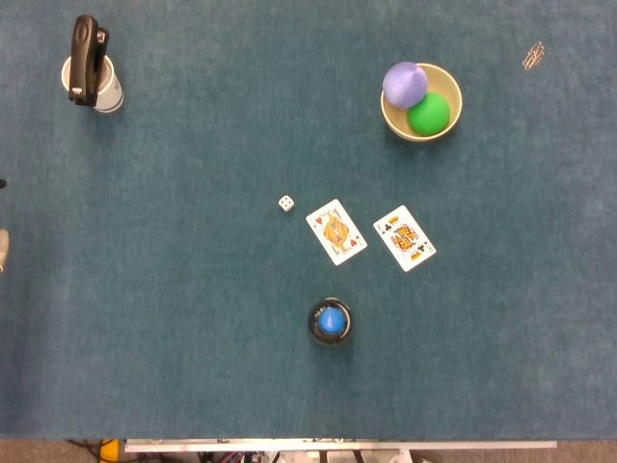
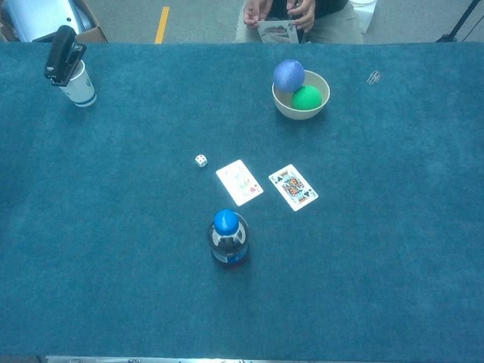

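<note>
Bottle [image 2: 229, 240], blue cap, upright near the table [image 2: 393, 265] front edge centre; two cards [image 2: 240, 182] and die [image 2: 200, 160] just behind. Neither hand visible; state cannot be told.

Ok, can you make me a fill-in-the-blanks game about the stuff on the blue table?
1. The bowl holds a purple ball and a ____ ball.
2. The bottle has a ____ cap.
3. Just left of the two playing cards lies a small white ____.
4. The black stapler rests on top of a paper ____.

Missing words: green, blue, die, cup.
</note>
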Available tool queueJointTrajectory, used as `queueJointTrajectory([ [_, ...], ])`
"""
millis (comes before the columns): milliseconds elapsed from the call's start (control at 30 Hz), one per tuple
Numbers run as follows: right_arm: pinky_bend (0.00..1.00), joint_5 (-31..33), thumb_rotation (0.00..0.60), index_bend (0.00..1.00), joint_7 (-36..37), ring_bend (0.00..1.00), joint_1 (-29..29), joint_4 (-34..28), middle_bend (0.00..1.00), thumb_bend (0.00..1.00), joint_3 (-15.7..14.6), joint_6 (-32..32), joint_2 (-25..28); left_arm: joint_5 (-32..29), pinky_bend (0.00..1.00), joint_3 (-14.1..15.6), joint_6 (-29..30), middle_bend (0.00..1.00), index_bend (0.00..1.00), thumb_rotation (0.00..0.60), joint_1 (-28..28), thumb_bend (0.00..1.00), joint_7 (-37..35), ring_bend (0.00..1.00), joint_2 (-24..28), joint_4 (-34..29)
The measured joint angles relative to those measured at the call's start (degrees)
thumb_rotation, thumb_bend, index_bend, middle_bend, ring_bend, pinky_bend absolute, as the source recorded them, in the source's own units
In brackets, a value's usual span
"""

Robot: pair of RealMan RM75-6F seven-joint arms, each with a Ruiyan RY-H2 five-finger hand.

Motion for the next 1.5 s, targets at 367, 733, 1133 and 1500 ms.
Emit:
queueJointTrajectory([
  [367, 0.33, -0.1, 0.600, 0.34, -0.4, 0.24, 0.1, -0.3, 0.40, 0.30, 0.3, 0.4, 0.0, 0.7, 0.02, 0.0, -0.7, 0.27, 0.27, 0.600, -0.7, 0.40, -1.0, 0.15, 0.7, 0.6],
  [733, 0.33, 0.8, 0.600, 0.34, -0.4, 0.24, 1.5, -1.4, 0.39, 0.30, 2.5, 0.6, -0.1, 4.4, 0.30, -0.1, -9.3, 0.44, 0.15, 0.600, -7.2, 0.40, -2.1, 0.40, 4.2, 0.1],
  [1133, 0.33, 2.8, 0.600, 0.34, -3.0, 0.24, 3.6, -2.0, 0.38, 0.30, 4.1, -1.3, -1.1, 6.2, 0.83, -0.3, -28.0, 0.97, 0.00, 0.600, -20.4, 0.71, -1.7, 0.89, 5.6, 0.1],
  [1500, 0.33, 3.6, 0.600, 0.34, -3.9, 0.25, 4.4, -2.8, 0.38, 0.30, 4.7, -1.8, -0.7, 8.3, 0.98, 0.5, -38.8, 1.00, 0.00, 0.600, -29.9, 0.99, -1.9, 1.00, 1.8, 3.8],
])
